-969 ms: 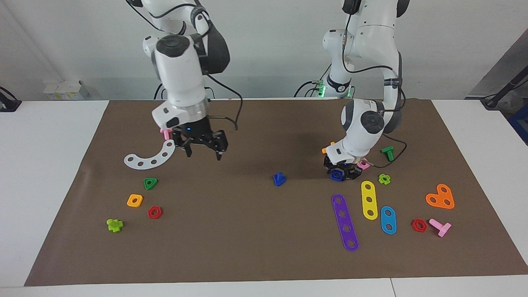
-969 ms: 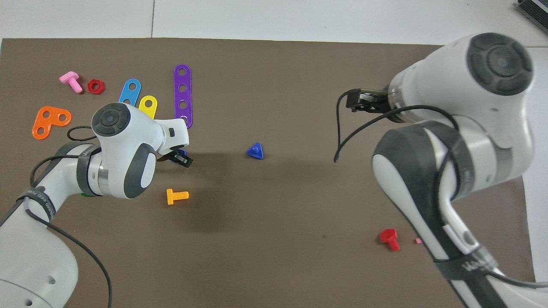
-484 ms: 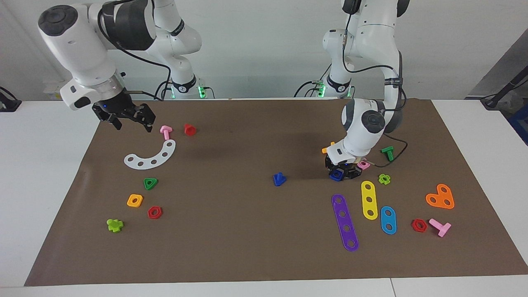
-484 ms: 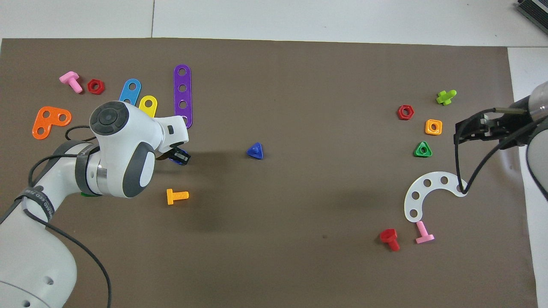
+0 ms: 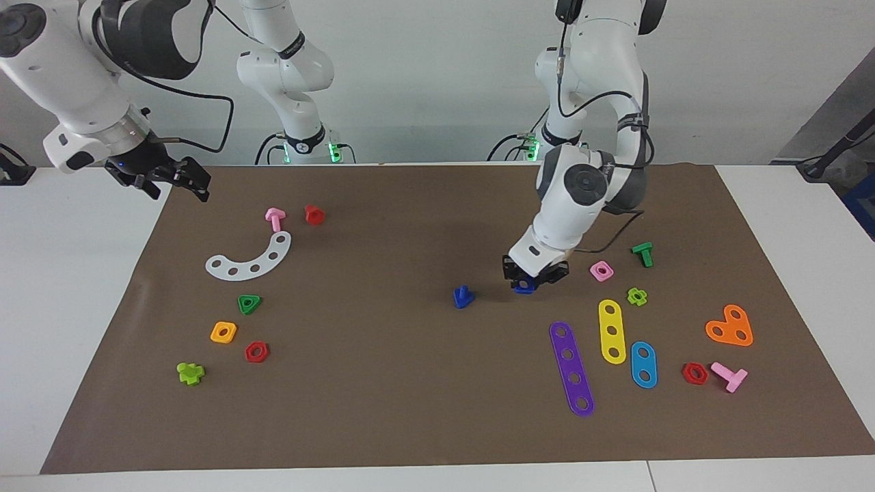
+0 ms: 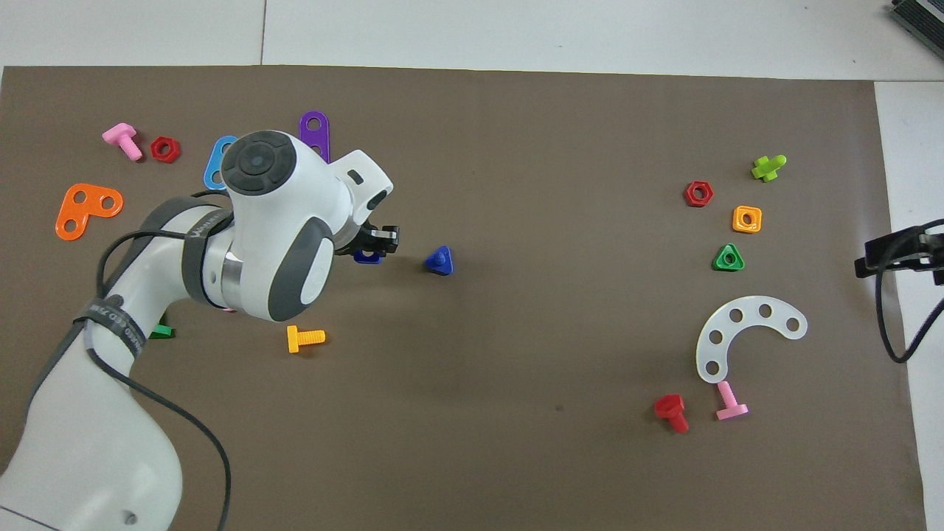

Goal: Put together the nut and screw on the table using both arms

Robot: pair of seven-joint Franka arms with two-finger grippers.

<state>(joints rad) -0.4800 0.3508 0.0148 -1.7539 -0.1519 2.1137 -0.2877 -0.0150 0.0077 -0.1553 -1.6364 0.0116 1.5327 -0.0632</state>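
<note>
The dark-blue square nut [image 5: 525, 287] is held in my left gripper [image 5: 535, 277], which is shut on it, low over the brown mat [image 5: 410, 410]. It also shows in the overhead view [image 6: 366, 257] under the left gripper [image 6: 377, 245]. The dark-blue screw [image 5: 463, 296] stands on its triangular head near the mat's middle, shaft up, a short way from the nut toward the right arm's end [image 6: 440, 260]. My right gripper [image 5: 163, 181] is open and empty, raised over the mat's edge at the right arm's end [image 6: 896, 254].
Toward the left arm's end lie a pink square nut [image 5: 601, 271], a green screw [image 5: 642, 253], an orange screw [image 6: 304, 338] and purple [image 5: 571, 367], yellow [image 5: 612, 331] and blue [image 5: 643, 364] strips. A white curved strip [image 5: 249, 260], green triangular nut [image 5: 249, 303] and orange square nut [image 5: 223, 332] lie toward the right arm's end.
My left gripper has lifted the blue nut from beside the pink nut and carried it toward the screw. My right arm has swung away from the mat's middle to its own end.
</note>
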